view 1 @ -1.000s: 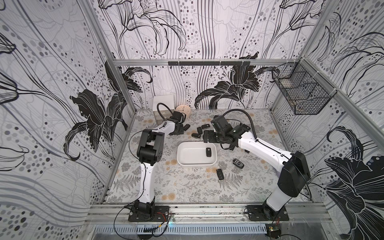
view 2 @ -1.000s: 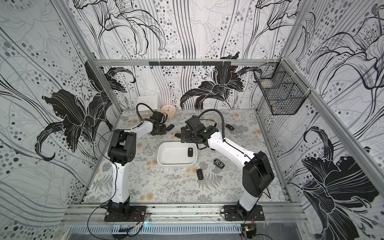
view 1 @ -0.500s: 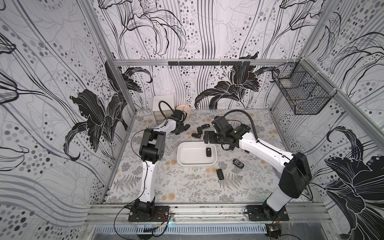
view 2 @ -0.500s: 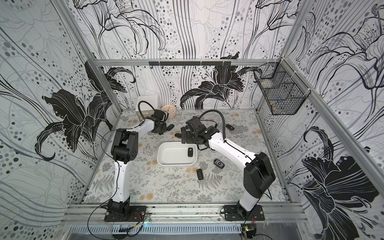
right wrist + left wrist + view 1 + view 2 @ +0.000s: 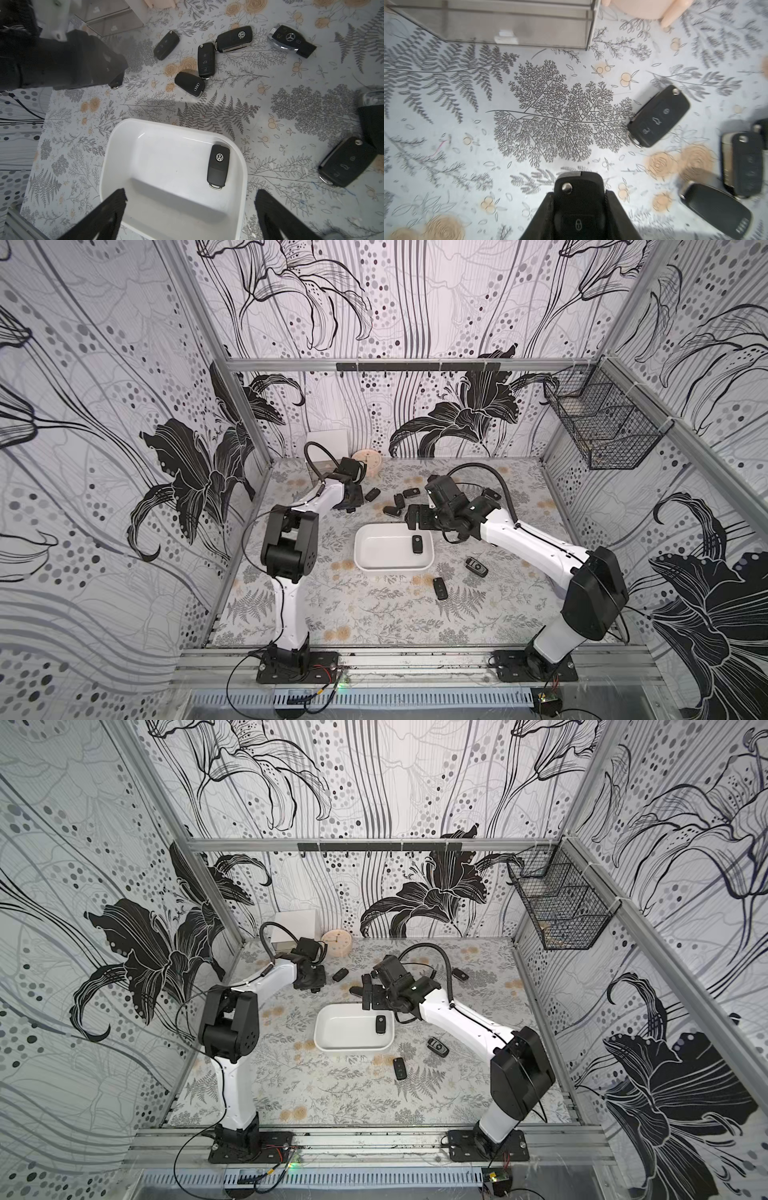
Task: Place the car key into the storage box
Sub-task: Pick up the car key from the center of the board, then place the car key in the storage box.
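The left gripper (image 5: 580, 195) was clamped on a black key (image 5: 578, 209), low over the mat beside the cabinet (image 5: 508, 27), left of centre in both top views. The right gripper (image 5: 190, 193), jaws wide apart, hung over the box (image 5: 116, 145), which sat mid-frame in both top views. A VW key (image 5: 218, 164) lay inside the box.

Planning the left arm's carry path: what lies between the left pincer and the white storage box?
Only bare floral mat, in the right wrist view, between the left pincer gripping a car key and the storage box; the Audi key lies aside.
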Tool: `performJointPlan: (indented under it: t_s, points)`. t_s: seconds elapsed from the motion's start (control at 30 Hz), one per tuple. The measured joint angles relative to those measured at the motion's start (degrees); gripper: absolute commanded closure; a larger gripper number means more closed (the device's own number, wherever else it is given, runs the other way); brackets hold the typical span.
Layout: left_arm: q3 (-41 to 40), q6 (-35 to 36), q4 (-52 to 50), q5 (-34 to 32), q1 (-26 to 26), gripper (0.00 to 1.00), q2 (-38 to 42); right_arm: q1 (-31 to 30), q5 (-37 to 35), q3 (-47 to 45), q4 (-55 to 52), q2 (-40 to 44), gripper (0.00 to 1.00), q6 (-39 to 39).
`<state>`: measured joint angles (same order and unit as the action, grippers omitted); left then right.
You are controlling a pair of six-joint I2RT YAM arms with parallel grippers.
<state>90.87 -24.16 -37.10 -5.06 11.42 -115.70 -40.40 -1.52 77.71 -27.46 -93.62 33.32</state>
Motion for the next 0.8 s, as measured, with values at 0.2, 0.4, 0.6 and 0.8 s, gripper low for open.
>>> performJointPlan:
  t_s: [0.2, 0.4, 0.6, 0.8]
  points:
    - [-5.6, -4.2, -0.3, 0.7, 3.0, 0.79, 9.4, 0.0, 1.4, -3.2, 2.2, 1.4, 0.00, 0.0]
    - [-10.8, -9.8, -0.5, 0.7, 9.3, 0.79, 14.7, 0.0, 2.4, -7.2, 3.4, 4.3, 0.00, -0.4]
    - [-16.3, -16.9, 0.8, 0.6, 16.7, 0.79, 17.0, 0.7, 3.6, -11.3, 4.1, 8.4, 0.00, -1.6]
    - [-17.8, -22.2, 3.8, 0.6, 22.7, 0.79, 14.9, 2.3, 4.1, -14.6, 3.7, 12.1, 0.00, -2.6]
